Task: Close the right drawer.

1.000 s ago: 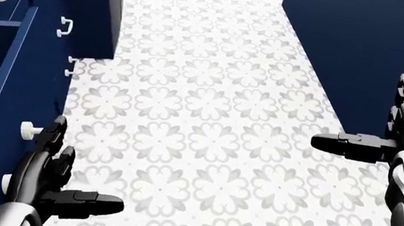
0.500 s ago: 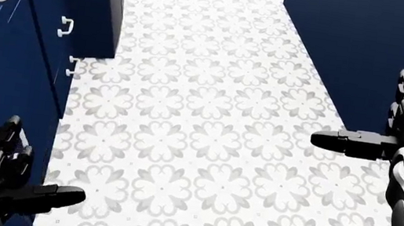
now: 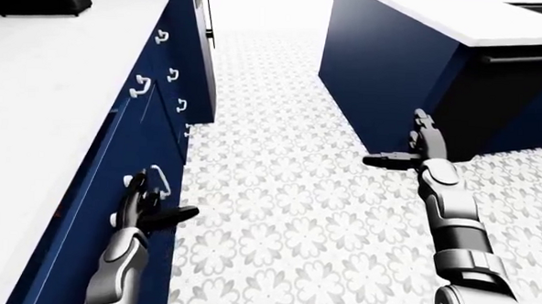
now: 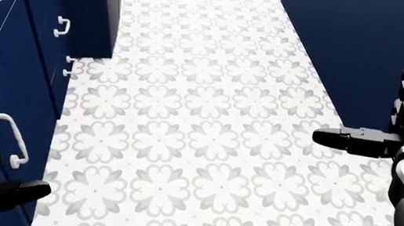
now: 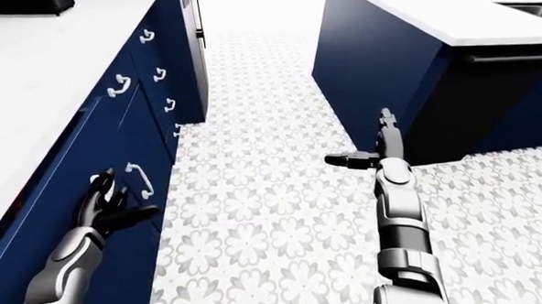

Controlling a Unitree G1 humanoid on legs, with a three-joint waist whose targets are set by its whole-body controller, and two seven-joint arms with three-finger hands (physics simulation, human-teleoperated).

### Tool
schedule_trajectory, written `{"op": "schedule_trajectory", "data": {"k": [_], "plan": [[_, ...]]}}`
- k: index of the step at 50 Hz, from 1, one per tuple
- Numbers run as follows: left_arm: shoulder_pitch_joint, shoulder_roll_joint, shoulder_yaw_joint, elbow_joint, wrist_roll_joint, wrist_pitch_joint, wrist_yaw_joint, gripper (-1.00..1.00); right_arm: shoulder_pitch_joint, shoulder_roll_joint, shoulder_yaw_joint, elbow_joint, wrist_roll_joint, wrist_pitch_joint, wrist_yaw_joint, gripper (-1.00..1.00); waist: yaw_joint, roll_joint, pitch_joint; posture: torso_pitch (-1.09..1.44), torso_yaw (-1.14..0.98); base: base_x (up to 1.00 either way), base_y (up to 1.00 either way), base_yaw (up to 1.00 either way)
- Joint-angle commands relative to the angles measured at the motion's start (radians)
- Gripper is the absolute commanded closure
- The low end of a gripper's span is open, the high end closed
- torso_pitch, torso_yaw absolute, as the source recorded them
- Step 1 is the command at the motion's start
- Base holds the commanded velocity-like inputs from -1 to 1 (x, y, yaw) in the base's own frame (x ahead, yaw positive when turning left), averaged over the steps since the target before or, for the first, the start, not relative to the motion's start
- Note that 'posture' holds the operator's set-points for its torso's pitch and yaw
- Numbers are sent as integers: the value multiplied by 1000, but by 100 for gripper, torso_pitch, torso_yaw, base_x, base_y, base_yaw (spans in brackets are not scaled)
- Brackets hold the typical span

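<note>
While the blue cabinet run fills the left edge of all three views under a white counter, its faces recede toward the upper left of each frame. The patterned floor occupies the centre. A blue island stands at the upper right.

The drawer lies at the lower left of the left-eye view. Its front still stands out a little from the neighbouring fronts. A dark gap shows at its top edge, but the steep angle prevents a firm reading. The long axis of the front runs along the cabinet line, from bottom left toward upper left. Travel for closing points into the cabinet, toward the left edge of the frame.

The left hand is at the drawer front, fingers spread and thumb pointing right. It grips nothing. Its fingers reach up beside the white handle, and contact with the front is likely but cannot be confirmed. In the head view the left hand sits at the bottom left corner, just below and left of the handle.

The right hand hangs over the floor at centre right, well apart from the drawer, fingers extended, thumb pointing left, empty.

The left hand is clearly the nearer one. Any remaining push should go leftward, square to the front.
</note>
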Motion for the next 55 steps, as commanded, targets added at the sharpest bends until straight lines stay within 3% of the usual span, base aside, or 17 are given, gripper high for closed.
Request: {"op": "schedule_trajectory", "data": {"k": [1, 34, 55], "plan": [[-22, 35, 50, -72, 3, -43, 27, -100, -33, -15, -6, -48, -1, -24, -2, -100, 8, 3, -29, 0, 0, 0, 0, 0], [1, 169, 213, -70, -84, 16, 6, -100, -28, -8, -5, -117, -17, 25, -2, -100, 7, 10, -18, 0, 0, 0, 0, 0], [9, 238, 269, 62, -130, -42, -20, -100, -26, -4, -5, -146, -24, 49, -1, -100, 8, 18, -14, 0, 0, 0, 0, 0]]}}
